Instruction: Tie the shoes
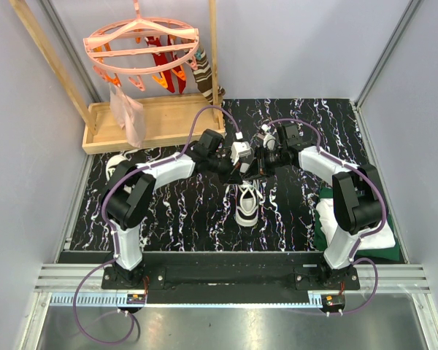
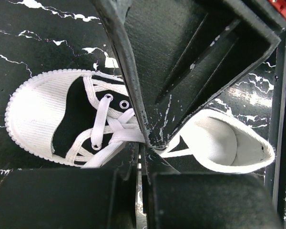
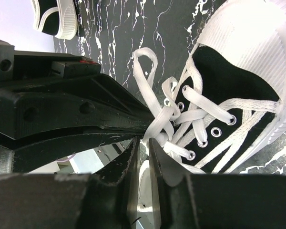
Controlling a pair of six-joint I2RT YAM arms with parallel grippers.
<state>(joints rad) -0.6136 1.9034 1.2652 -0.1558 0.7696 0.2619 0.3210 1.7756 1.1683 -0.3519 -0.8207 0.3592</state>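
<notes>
One black sneaker [image 1: 247, 203] with a white toe cap lies at the table's middle, toe toward the back. It also shows in the left wrist view [image 2: 66, 119] and in the right wrist view [image 3: 238, 81]. My left gripper [image 1: 241, 163] and right gripper [image 1: 263, 162] meet tip to tip above its lacing. The left gripper [image 2: 142, 147] is shut on a white lace [image 2: 115, 138] at the knot. The right gripper [image 3: 144, 141] is part open at a lace strand beside a lace loop [image 3: 146, 71]. The second sneaker [image 1: 117, 162] lies at the far left, also in the right wrist view [image 3: 55, 16].
A wooden tray [image 1: 160, 130] stands at the back left under a pink clip hanger [image 1: 142, 47] with a striped sock [image 1: 204, 76] and a plastic bag [image 1: 128, 109]. A folded white-and-green cloth [image 1: 350, 222] lies at the right, by the right arm.
</notes>
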